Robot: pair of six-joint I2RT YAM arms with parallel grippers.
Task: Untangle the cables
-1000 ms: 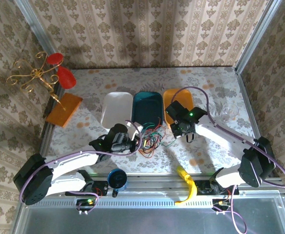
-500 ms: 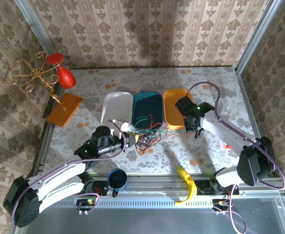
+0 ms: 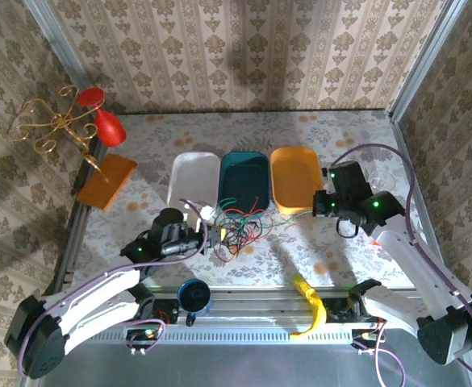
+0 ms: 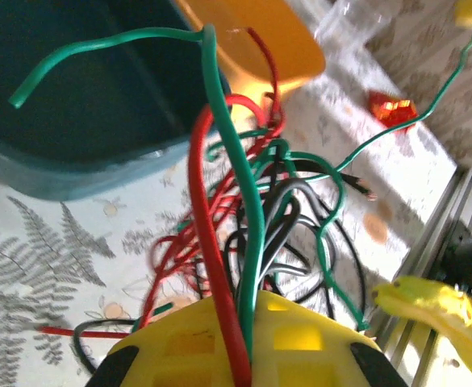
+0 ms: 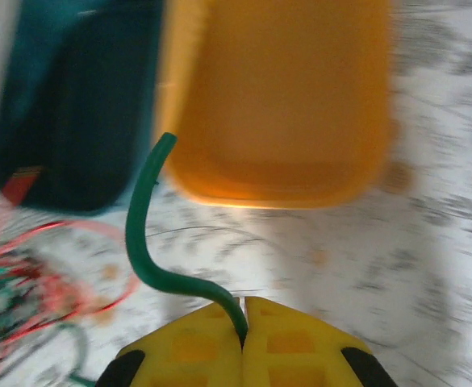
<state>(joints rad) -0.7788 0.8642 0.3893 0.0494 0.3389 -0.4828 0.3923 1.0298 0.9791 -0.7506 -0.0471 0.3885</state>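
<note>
The cables (image 3: 240, 230) lie as a red, green and black tangle on the table just in front of the teal tub (image 3: 245, 179). My left gripper (image 3: 214, 229) sits at the tangle's left edge. In the left wrist view it (image 4: 248, 343) is shut on a red cable (image 4: 207, 242) and a green cable (image 4: 248, 210), which rise side by side from between its yellow fingers. My right gripper (image 3: 321, 205) is off to the right, in front of the orange tub (image 3: 294, 177). It (image 5: 244, 326) is shut on the end of a green cable (image 5: 143, 242), and a thin strand (image 3: 288, 215) runs back to the tangle.
A white tub (image 3: 194, 179) stands left of the teal one. A gold stand with red pieces (image 3: 58, 125) and an orange block (image 3: 106, 181) are far left. A blue cup (image 3: 194, 296) and a yellow object (image 3: 310, 300) lie by the near edge. A glass (image 3: 378, 184) stands right.
My right gripper has moved right with the green cable end, drawing a strand out of the tangle. My left gripper drew back left, then held.
</note>
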